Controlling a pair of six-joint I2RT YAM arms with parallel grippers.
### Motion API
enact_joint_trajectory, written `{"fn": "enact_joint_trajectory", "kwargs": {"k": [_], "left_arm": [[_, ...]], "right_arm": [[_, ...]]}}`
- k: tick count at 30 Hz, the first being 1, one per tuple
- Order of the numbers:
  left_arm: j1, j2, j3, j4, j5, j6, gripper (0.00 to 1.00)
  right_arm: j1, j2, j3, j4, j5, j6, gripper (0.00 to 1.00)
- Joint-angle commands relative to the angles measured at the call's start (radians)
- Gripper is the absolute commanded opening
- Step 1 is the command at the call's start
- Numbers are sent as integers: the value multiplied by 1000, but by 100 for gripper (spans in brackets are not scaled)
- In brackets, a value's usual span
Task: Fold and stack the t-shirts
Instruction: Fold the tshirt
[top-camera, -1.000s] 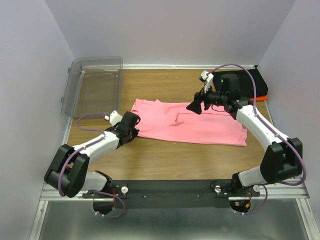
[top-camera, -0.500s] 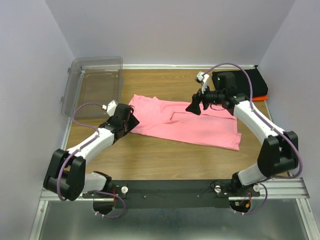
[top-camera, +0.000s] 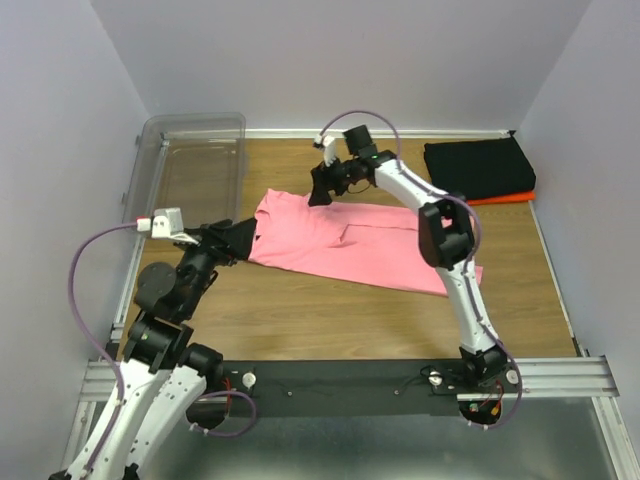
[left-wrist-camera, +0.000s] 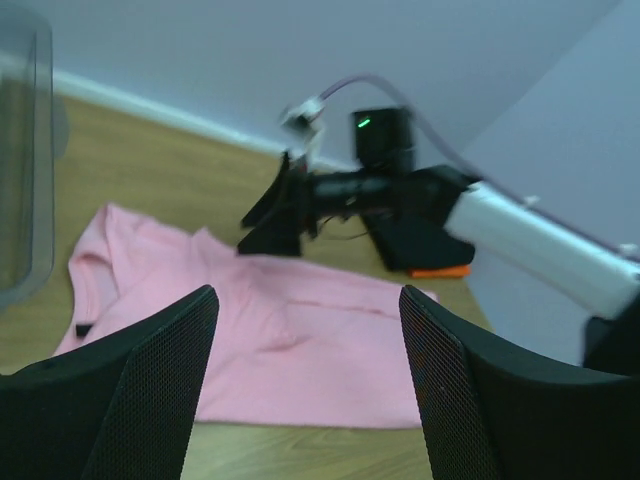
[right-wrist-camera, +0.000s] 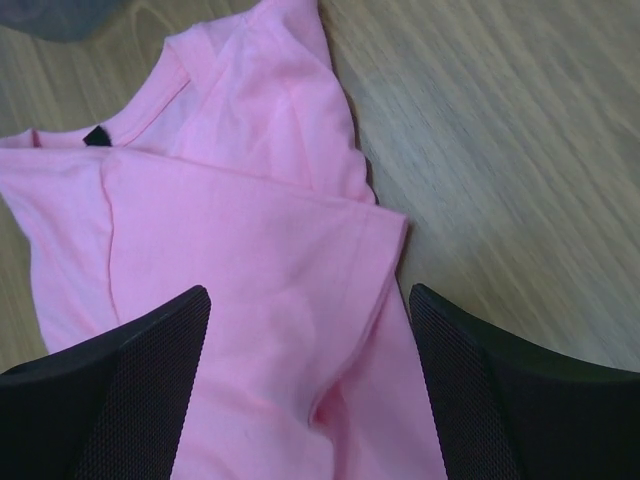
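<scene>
A salmon-pink t-shirt (top-camera: 370, 250) lies partly folded, lengthwise, in the middle of the table. Its dark neck label (right-wrist-camera: 97, 135) shows in the right wrist view, next to a folded-in sleeve. My left gripper (top-camera: 246, 238) hovers open just off the shirt's left edge, and the pink cloth (left-wrist-camera: 300, 340) lies beyond its empty jaws. My right gripper (top-camera: 318, 190) hangs open over the shirt's far left part, with cloth (right-wrist-camera: 250, 270) below the jaws and nothing gripped. A black folded t-shirt (top-camera: 478, 168) rests on an orange one (top-camera: 512, 197) at the back right.
A clear plastic bin (top-camera: 190, 170) stands at the back left, and its wall (left-wrist-camera: 25, 150) shows to the left of my left gripper. The right arm (left-wrist-camera: 520, 235) reaches across the far side of the table. Walls close in the back and both sides.
My left gripper opened, let go of the shirt's left edge and rose high above the table. My right arm swung left from mid-shirt to the far left part. The shirt slid slightly left.
</scene>
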Motion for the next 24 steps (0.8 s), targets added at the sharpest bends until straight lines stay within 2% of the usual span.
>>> {"fn": "enact_joint_trajectory", "kwargs": {"k": [1,4,13,16,20,23,24], "left_arm": [[6,-54,-8,-68,98,96,81],[6,-87,-40,-79,144,64,81],[8,-104,-50,-64,161,63,81],[8,-105,-51,-61,160,63,81],[8,-116,-53,-59,158,61,81],[8,-121,-59,-55,160,60,81],[6,-119,-57,-55,161,58,81]], "right_arm": [[17,116,174,-52,103,132,88],[23,182,234,-52,123,158,86],[34,217,181,-53,131,121,81],[41,224,156,-66,59,123,67],[69,202,95,-87,39,97,57],[72,202,98,-96,48,108,42],[72,202,102,-93,68,111,34]]}}
